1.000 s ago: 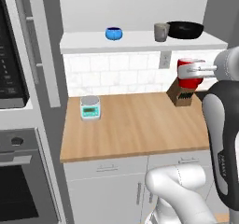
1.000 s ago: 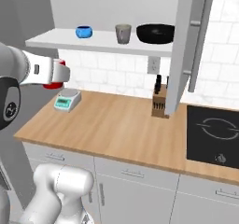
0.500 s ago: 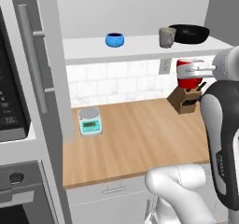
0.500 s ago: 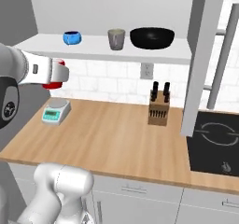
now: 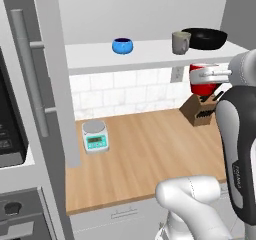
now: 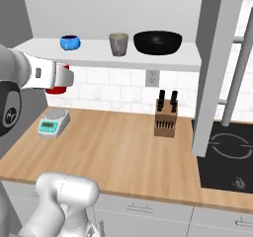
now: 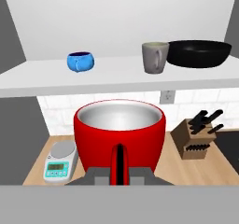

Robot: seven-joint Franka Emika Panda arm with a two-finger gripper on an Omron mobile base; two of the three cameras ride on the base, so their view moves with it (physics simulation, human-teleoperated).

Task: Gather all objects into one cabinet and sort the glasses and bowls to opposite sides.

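The red cup (image 7: 119, 141) is sitting upright in the lower centre of the hand view, with the gripper (image 7: 119, 168) pinching its handle. In the left base view the cup is showing at right centre, below the white shelf (image 5: 150, 56) and above the knife block (image 5: 201, 112); it is being carried in the air, well clear of the counter (image 5: 145, 159).

On the shelf, the blue bowl (image 5: 122, 45) is standing toward the left, apart from the others. The grey mug (image 5: 180, 42) is standing further right, and the black bowl (image 5: 205, 38) is sitting just beside it at the far right. Three of the four objects are therefore already in the cabinet. By my judgement the cup is the last to go up, and the sorting is not finished: the bowls are lying at opposite ends with the mug between them.

The arm is reaching forward roughly level, below shelf height. In the right base view the cup is showing at the left, above the kitchen scale (image 6: 53, 122).
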